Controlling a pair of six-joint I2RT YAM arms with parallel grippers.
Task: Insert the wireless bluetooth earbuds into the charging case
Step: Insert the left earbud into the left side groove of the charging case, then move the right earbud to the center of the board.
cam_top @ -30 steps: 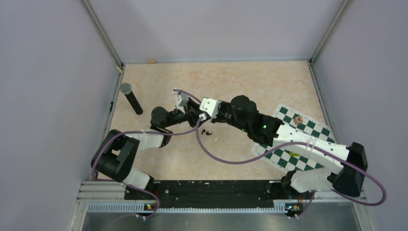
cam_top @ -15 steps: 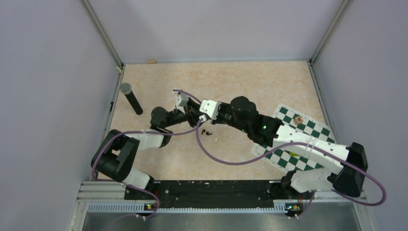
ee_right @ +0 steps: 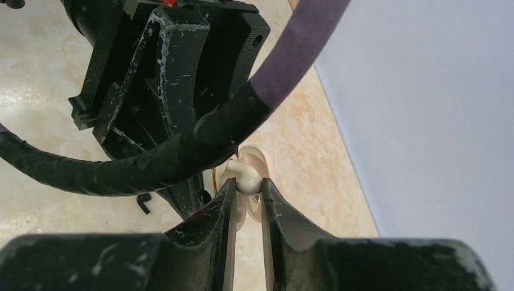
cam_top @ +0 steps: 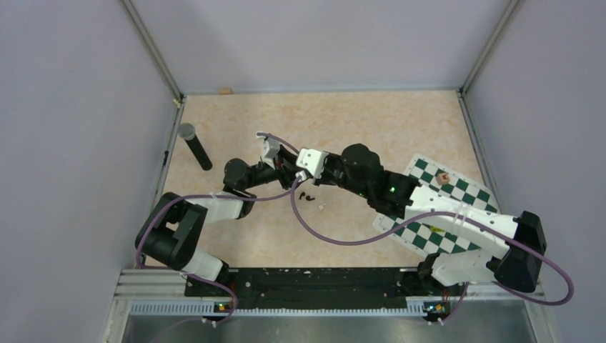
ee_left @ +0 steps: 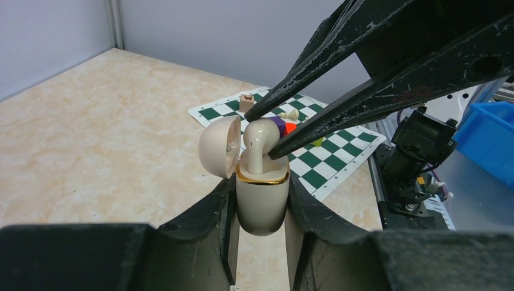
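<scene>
Beige marbled table [ee_left: 91, 121], grey walls. Nearest me, my left gripper [ee_left: 260, 194] is clamped on the cream charging case [ee_left: 260, 209], held upright with its lid [ee_left: 218, 145] flipped open. Just above, my right gripper [ee_left: 262, 133] pinches one earbud [ee_left: 256, 154] by the head, stem partly down in the case, chessboard mat [ee_left: 327, 154] beyond. I judge this mid-insertion: next I need a straight push down, then a release without tipping the bud.

Pinched between the right fingertips [ee_left: 315, 124], the earbud [ee_left: 259, 138] hides its stem's end inside the charging case [ee_left: 260, 203]; from the right wrist, a cable [ee_right: 200, 142] and the fingers mask most of that case; overhead, both are too small to discern.
</scene>
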